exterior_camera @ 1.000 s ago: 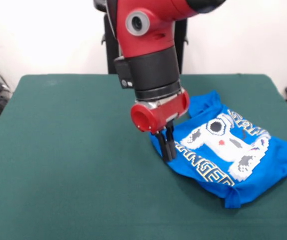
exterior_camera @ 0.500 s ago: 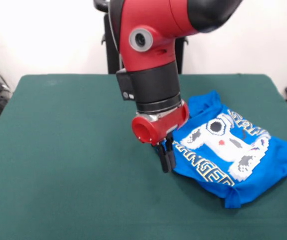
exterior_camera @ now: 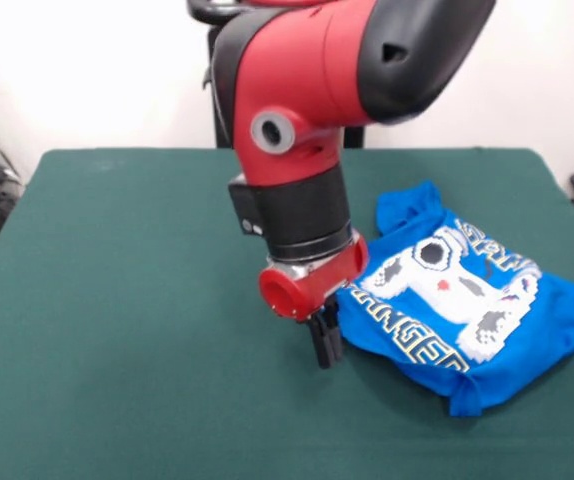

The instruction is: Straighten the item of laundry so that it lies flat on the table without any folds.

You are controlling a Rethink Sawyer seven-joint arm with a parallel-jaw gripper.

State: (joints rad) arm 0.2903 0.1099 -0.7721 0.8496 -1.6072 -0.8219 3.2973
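**Robot arm lowered at the edge of a rumpled blue T-shirt**

On the left we see a wide stretch of bare green table, its cloth top running from the near edge back to a pale wall. A few dark cables hang at the far left, off the table.

Moving toward the middle, we meet the red and black arm coming down from the top. Its thick red upper joint gives way to a black cylinder, then a red wrist. Below the wrist the gripper points down at the table, its dark fingers drawn close together into one narrow shape. They stand right at the left edge of the shirt, and no cloth is caught between them.

To the right lies the bright blue T-shirt, print side up, on the right-hand part of the table. We see a white game controller design with yellow-outlined letters around it. The shirt is not flat: its edges are bunched and folded, one corner is tucked under near the front, and a sleeve reaches the right border.
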